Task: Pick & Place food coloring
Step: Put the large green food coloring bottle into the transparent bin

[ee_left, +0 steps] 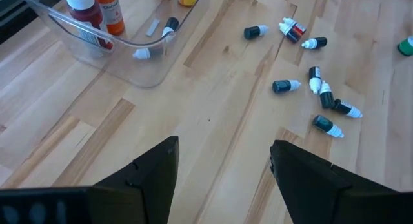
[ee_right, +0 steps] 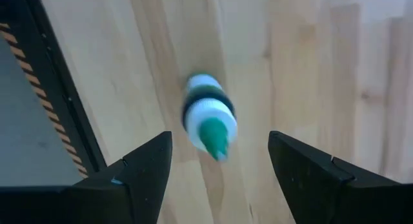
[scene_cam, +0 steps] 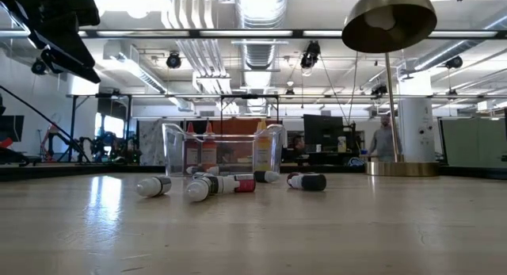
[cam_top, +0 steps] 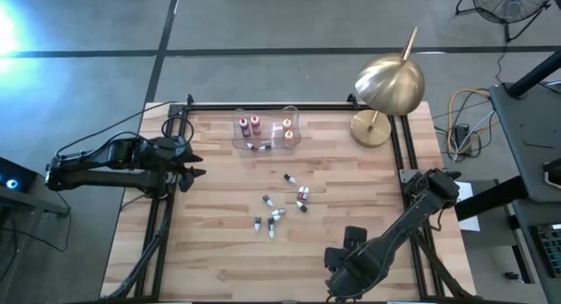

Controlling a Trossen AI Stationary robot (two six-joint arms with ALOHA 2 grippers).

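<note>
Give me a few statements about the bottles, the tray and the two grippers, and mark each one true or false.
1. The clear tray holds some upright bottles. True.
2. All the food coloring is in the tray. False: several loose bottles lie on the table.
3. The left gripper is shut on a bottle. False: it is open and empty.
4. A green-tipped bottle lies on the wood between the right gripper fingers. True.
5. The brass lamp stands inside the tray. False: it stands apart, on the table's far right corner.
</note>
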